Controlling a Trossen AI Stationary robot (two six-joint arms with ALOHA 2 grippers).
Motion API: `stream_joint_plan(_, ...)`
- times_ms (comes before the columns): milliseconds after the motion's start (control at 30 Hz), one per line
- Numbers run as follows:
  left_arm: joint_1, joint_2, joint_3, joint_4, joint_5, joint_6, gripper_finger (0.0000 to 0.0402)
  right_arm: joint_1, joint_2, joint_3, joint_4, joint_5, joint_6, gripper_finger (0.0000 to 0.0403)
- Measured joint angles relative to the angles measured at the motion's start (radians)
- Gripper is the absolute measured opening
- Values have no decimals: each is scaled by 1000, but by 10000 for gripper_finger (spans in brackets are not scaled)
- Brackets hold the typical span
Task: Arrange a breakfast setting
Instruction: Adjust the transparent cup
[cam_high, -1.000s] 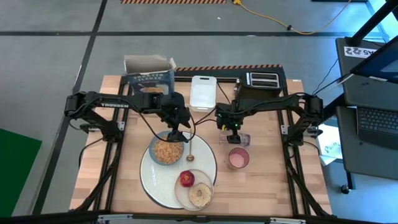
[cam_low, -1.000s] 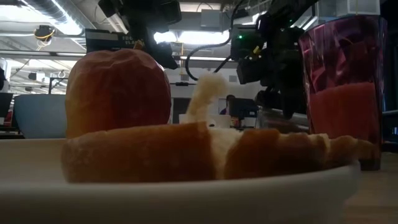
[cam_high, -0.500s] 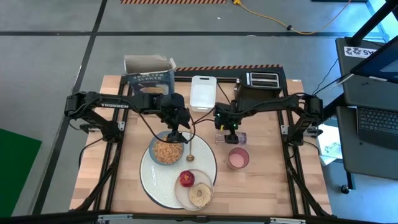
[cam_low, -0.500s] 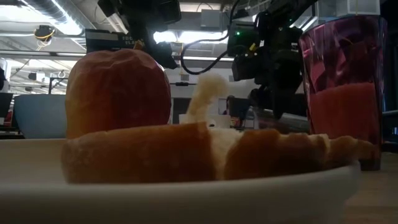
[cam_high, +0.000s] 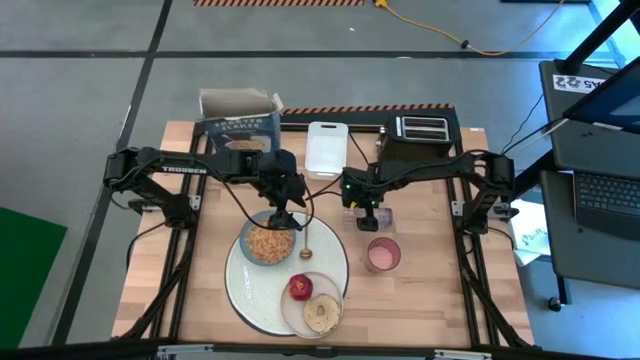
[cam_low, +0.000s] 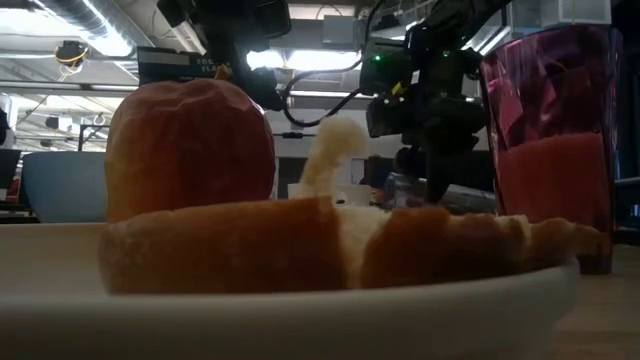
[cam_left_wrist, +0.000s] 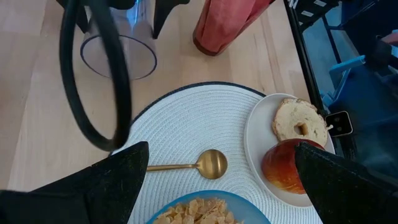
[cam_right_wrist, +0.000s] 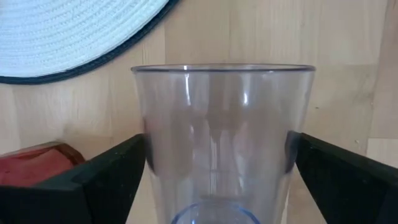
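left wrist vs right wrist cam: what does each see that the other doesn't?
Left wrist only: gold spoon on the big round white plate, blue bowl of flakes, small cream plate carrying the toasted bread round and red apple.
Right wrist only: nothing.
Both: the clear cup between the open right gripper's fingers, red cup, big round white plate and wooden table.

High view looks straight down; low view, at table height, shares its red apple (cam_low: 190, 150).
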Motion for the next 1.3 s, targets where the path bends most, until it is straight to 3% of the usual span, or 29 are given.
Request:
stream_joint_plan(800,0,0,0,-12,-1,0,390,0,45,-2,183,5,30,395)
stream_joint_plan(1300,2,-3,0,-11,-2,-20,390,0,21,-6,194,-3,52,387)
